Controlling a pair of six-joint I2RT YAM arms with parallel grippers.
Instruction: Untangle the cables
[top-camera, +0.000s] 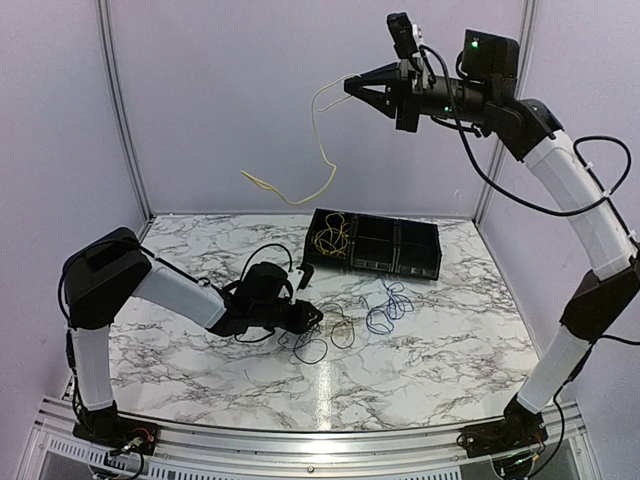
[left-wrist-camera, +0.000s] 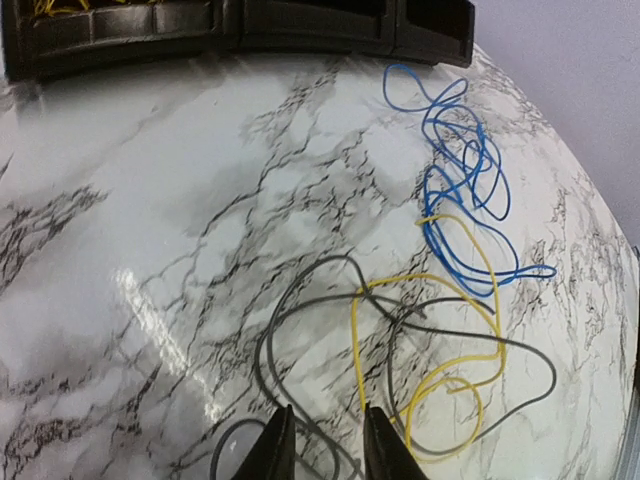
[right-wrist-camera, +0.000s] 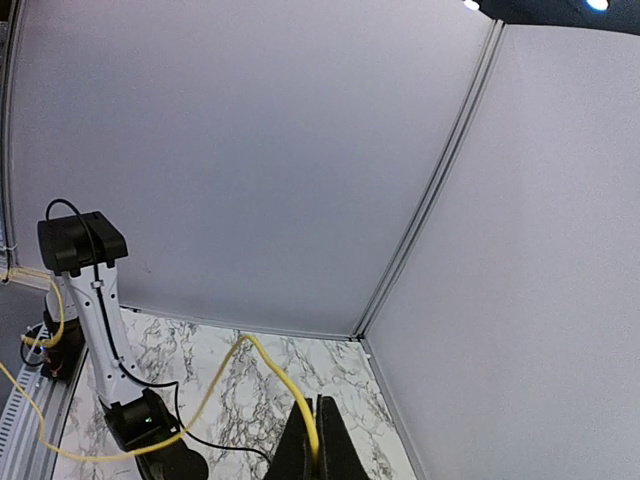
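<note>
Right hand pinches yellow cable; left hand slightly apart

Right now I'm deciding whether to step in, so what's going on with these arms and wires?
The right end effector is up high, shut on a yellow cable that dangles in the air. The left end effector is low at the table, jaws slightly apart over a tangle of a black cable and a second yellow cable. A blue cable lies beside that tangle, overlapping the yellow one. More yellow wire sits in the left compartment of the black tray.
</note>
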